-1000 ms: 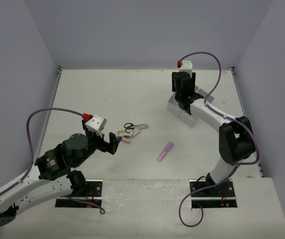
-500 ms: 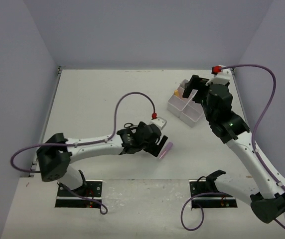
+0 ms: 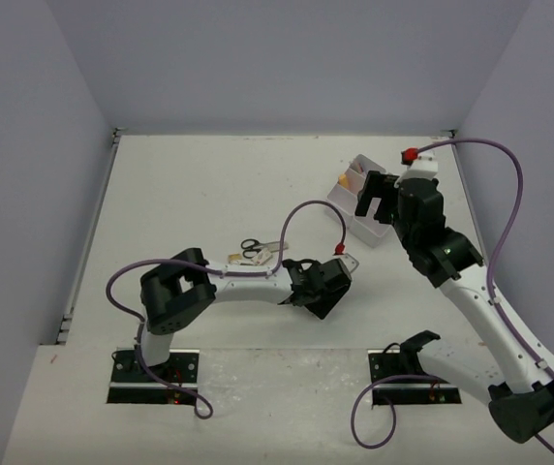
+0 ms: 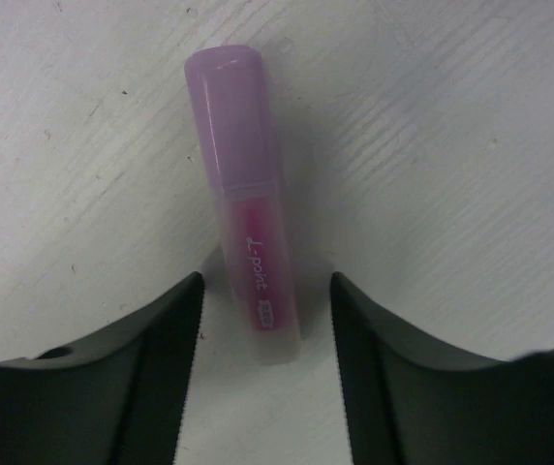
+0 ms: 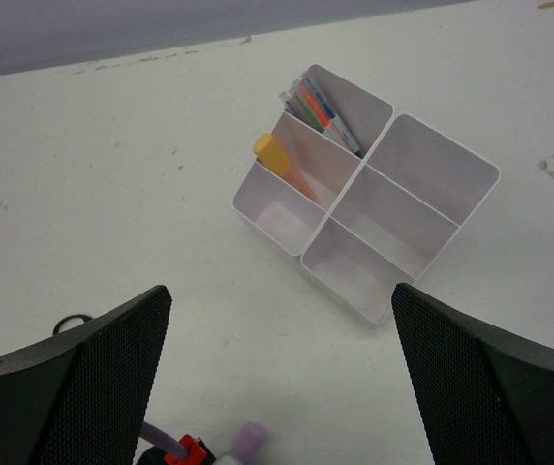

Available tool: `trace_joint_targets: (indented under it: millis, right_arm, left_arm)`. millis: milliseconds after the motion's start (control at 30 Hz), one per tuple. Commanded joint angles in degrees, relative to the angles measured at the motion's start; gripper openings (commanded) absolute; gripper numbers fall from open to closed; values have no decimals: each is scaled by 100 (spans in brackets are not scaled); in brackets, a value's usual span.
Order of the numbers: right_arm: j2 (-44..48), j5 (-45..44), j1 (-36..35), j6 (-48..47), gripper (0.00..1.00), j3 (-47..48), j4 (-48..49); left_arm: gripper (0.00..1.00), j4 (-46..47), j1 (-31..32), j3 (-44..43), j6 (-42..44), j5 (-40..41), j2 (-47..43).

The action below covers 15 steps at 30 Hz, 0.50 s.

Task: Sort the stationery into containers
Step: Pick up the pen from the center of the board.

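Observation:
A purple-capped pink marker [image 4: 248, 194] lies flat on the table. My left gripper [image 4: 267, 281] is open and low over it, with its lower end between the jaws and a small gap on each side. In the top view the left gripper [image 3: 321, 291] hides the marker. Black-handled scissors [image 3: 250, 247] and small erasers [image 3: 265, 258] lie beside the left forearm. The white three-compartment containers [image 5: 432, 208] hold an orange marker [image 5: 273, 155] and thin pens [image 5: 321, 105]. My right gripper [image 5: 282, 291] hangs wide open and empty above the table, on the near side of the containers.
The right gripper [image 3: 372, 199] partly covers the containers [image 3: 340, 201] in the top view. The left arm's purple cable [image 3: 301, 215] loops over the table middle. Grey walls close in the table on three sides.
The left arm swung right and lowered onto the marker, and its jaws have narrowed around it. The right arm drew back from above the containers with its jaws opened wide.

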<state>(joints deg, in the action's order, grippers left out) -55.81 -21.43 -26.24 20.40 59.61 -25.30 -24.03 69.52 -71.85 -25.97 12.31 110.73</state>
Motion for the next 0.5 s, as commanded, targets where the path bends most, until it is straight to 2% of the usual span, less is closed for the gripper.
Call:
trace_joint_targets:
  millis: [0, 33, 100, 167, 200, 367, 467]
  right_arm:
    - [216, 34, 22, -18, 98, -17, 50]
    - [275, 33, 22, -14, 98, -34, 66]
    - [386, 78, 26, 11, 98, -74, 92]
    - [513, 245, 40, 36, 97, -122, 164]
    - [556, 368, 40, 47, 97, -133, 191]
    - [835, 909, 40, 144, 98, -315, 534]
    - [1034, 1992, 40, 381, 98, -546, 992]
  left_arm:
    - [49, -145, 36, -183, -89, -63, 236]
    - [40, -156, 31, -96, -117, -32, 228]
    - [29, -172, 32, 2, -150, 51, 207]
    - [6, -229, 13, 168, -223, 189, 129]
    - [2, -251, 1, 258, -266, 283, -19]
    - [0, 138, -77, 940, -320, 1057, -1360]
    - [0, 714, -105, 1614, -102, 2064, -2639]
